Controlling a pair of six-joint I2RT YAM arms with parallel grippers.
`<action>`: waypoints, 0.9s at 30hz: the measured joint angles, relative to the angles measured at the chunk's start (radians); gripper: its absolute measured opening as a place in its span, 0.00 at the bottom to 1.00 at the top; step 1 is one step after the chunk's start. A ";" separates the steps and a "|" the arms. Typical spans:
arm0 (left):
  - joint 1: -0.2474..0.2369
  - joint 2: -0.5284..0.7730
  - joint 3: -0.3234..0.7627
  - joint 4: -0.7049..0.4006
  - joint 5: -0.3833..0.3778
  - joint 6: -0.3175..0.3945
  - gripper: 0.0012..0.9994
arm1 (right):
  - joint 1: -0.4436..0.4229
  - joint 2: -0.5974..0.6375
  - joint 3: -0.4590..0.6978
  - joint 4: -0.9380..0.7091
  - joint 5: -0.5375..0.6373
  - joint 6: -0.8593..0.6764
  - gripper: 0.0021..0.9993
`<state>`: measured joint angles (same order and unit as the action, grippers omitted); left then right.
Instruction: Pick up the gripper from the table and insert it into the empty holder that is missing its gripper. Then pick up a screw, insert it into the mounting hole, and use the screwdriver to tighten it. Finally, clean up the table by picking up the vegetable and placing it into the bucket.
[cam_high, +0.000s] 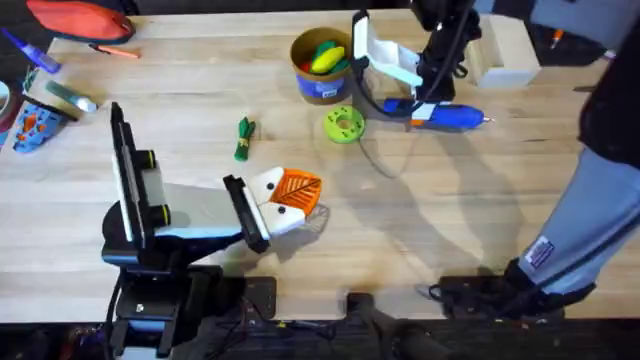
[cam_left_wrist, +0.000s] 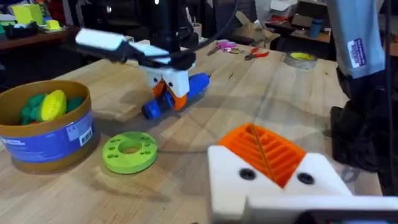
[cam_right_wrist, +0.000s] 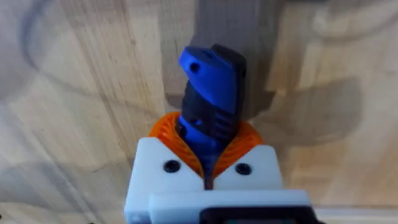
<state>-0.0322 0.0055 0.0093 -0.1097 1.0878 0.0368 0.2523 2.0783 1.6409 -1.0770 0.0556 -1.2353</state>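
My right gripper (cam_high: 425, 105) (cam_left_wrist: 168, 93) is at the back of the table, right of centre, shut on the bright blue screwdriver (cam_high: 455, 118) (cam_left_wrist: 194, 86) (cam_right_wrist: 211, 87), which lies near the tabletop. The orange pads clamp its body in the right wrist view. The small dark-green vegetable (cam_high: 243, 138) lies on the wood left of centre. The bucket (cam_high: 322, 90) (cam_left_wrist: 43, 140) stands at the back with yellow and green toys inside. My left gripper (cam_high: 303, 195) (cam_left_wrist: 264, 149) hovers near the table's middle, shut with nothing held. The task's gripper, the holder and the screw are out of view.
A lime-green disc with holes (cam_high: 343, 124) (cam_left_wrist: 129, 151) lies just in front of the bucket. A thin cable (cam_high: 372, 155) loops in the air near the screwdriver. A pale box (cam_high: 505, 55) sits at the back right. Clutter, including a red pouch (cam_high: 80, 18), lines the back left.
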 joint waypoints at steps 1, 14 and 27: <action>0.000 0.000 0.000 0.000 0.000 0.000 0.01 | 0.000 0.029 0.000 0.003 0.000 0.000 0.02; 0.000 0.000 0.000 0.000 0.000 0.000 0.01 | 0.001 0.027 0.001 0.009 0.008 -0.002 0.99; 0.000 0.000 0.000 0.000 0.000 0.000 0.01 | 0.012 -0.030 0.001 0.011 0.008 0.054 0.99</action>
<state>-0.0322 0.0055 0.0093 -0.1097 1.0878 0.0368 0.2646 2.0487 1.6417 -1.0664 0.0639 -1.1812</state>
